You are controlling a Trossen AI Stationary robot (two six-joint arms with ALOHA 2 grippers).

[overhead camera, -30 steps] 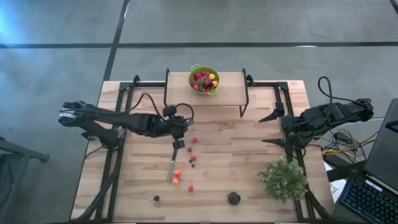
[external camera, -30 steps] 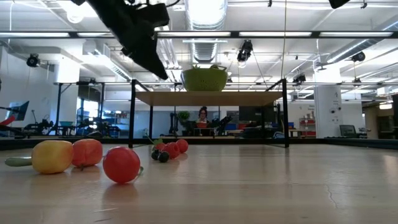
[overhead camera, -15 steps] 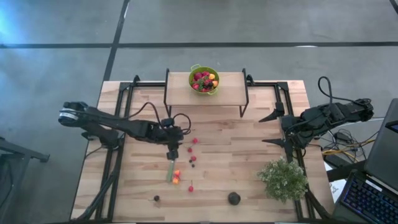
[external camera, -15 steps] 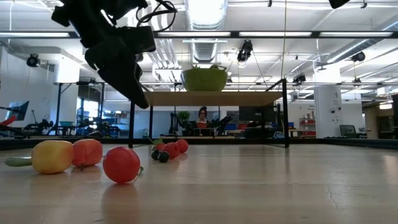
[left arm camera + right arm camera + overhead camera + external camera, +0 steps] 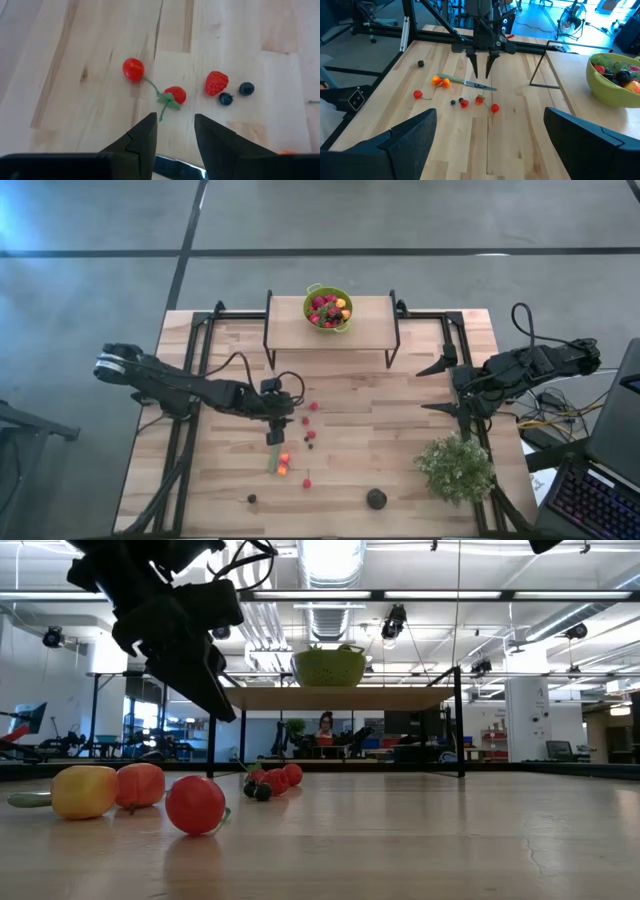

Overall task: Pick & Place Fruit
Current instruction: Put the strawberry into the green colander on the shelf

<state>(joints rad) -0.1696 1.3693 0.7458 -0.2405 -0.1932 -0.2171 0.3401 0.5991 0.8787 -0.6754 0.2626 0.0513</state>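
Note:
Loose fruit lies on the wooden table: red berries (image 5: 309, 413), dark berries (image 5: 309, 440), an orange and yellow pair (image 5: 283, 465), a lone red piece (image 5: 307, 482), a small dark piece (image 5: 251, 499) and a bigger dark round fruit (image 5: 376, 499). More fruit fills the green bowl (image 5: 329, 308) on the raised shelf (image 5: 370, 315). My left gripper (image 5: 277, 432) hangs open above the knife (image 5: 273, 455), nothing between its fingers (image 5: 142, 140); two red berries (image 5: 175, 94) lie just beyond its tips. My right gripper (image 5: 438, 387) waits wide open at the table's right.
A green-handled knife (image 5: 467, 84) lies beside the orange and yellow fruit. A bushy pale-green plant (image 5: 455, 468) stands at the near right. The shelf's black legs (image 5: 268, 340) rise at the far middle. Bare wood lies between the berries and the plant.
My left gripper has come down and toward the table's near edge, from beside the red berries to above the knife, tipping more steeply downward. Its fingers have kept the same gap. No fruit has moved.

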